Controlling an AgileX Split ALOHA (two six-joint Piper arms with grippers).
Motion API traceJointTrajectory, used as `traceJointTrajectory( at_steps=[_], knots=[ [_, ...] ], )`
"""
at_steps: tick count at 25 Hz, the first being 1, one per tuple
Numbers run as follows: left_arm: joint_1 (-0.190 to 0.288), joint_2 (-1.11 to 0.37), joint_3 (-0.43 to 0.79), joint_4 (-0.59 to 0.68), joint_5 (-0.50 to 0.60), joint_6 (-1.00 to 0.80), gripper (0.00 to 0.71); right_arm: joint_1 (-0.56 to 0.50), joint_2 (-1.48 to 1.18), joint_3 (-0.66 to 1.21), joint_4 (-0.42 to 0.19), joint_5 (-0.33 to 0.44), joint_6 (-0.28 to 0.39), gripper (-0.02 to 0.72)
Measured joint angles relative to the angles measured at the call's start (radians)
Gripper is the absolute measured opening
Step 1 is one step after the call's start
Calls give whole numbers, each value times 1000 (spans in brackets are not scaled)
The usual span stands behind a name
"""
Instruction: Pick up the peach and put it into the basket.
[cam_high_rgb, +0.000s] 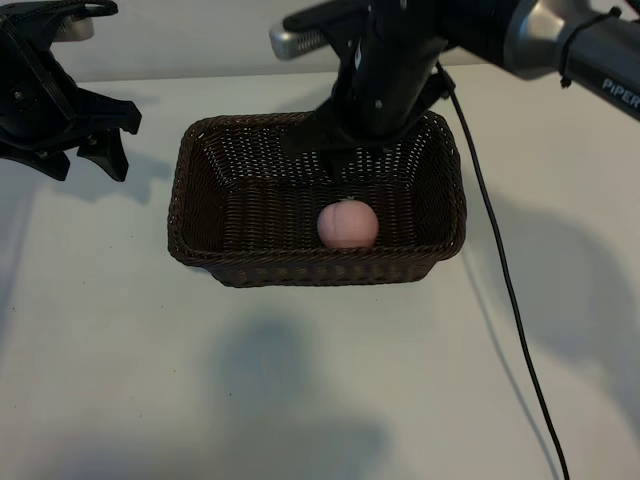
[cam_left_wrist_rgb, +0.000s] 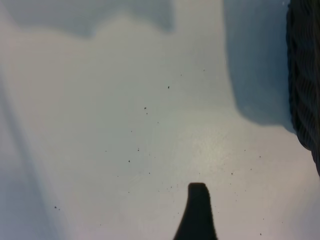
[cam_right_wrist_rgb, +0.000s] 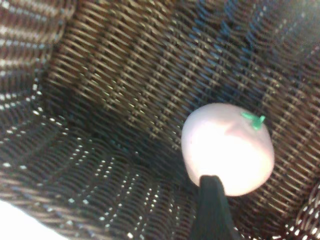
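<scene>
The peach lies on the woven floor of the basket, near its front wall and right of middle, free of any grip, so by the look of it the placing is done and only the retreat is left. The right gripper hangs over the basket's rear half, reaching steeply down, its fingers apart and empty; it should lift straight up, clear of the rim. The left gripper sits parked wide open above the table, left of the basket.
</scene>
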Motion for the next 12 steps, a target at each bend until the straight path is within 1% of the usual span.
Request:
traceJointTrajectory(
  at_steps=[3, 6, 8, 12],
  knots=[
    [0, 0, 0, 0, 0, 0, 596, 0, 0, -60, -6, 56, -1, 494],
    [0, 0, 0, -1, 0, 0, 596, -1, 0, -101, -36, 96, -1, 489],
    [0, 0, 0, -1, 0, 0, 596, -6, 0, -114, -57, 104, -1, 488],
    [0, 0, 0, -1, 0, 0, 596, -44, 0, -118, -72, 109, -1, 488]
  ],
)
